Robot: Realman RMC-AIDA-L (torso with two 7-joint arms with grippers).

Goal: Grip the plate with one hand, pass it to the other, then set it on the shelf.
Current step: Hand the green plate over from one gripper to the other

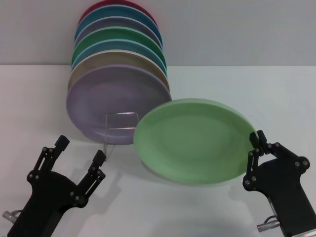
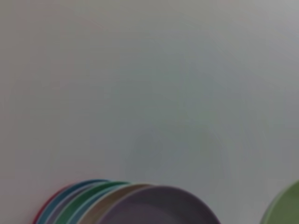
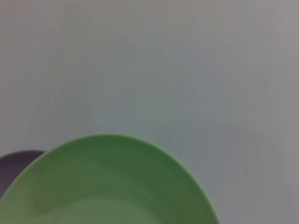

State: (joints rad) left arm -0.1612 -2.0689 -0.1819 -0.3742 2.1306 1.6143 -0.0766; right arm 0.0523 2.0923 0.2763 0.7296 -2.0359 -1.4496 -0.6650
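The light mint-green plate point(image 1: 192, 138) hangs tilted just above the white table, right of centre in the head view. My right gripper point(image 1: 257, 140) is shut on its right rim. The plate fills the lower part of the right wrist view point(image 3: 107, 186), and its edge shows in the left wrist view point(image 2: 286, 207). The shelf point(image 1: 122, 113), a thin silver wire rack with a squared front loop, stands just left of the plate and in front of the lilac plate point(image 1: 108, 94). My left gripper point(image 1: 80, 150) is open and empty at the lower left, below the rack.
Several plates stand on edge in a row in the rack, from the lilac one at the front to a dark red one point(image 1: 118, 6) at the back. They also show in the left wrist view point(image 2: 117, 205). The white table point(image 1: 237, 84) runs back to a grey wall.
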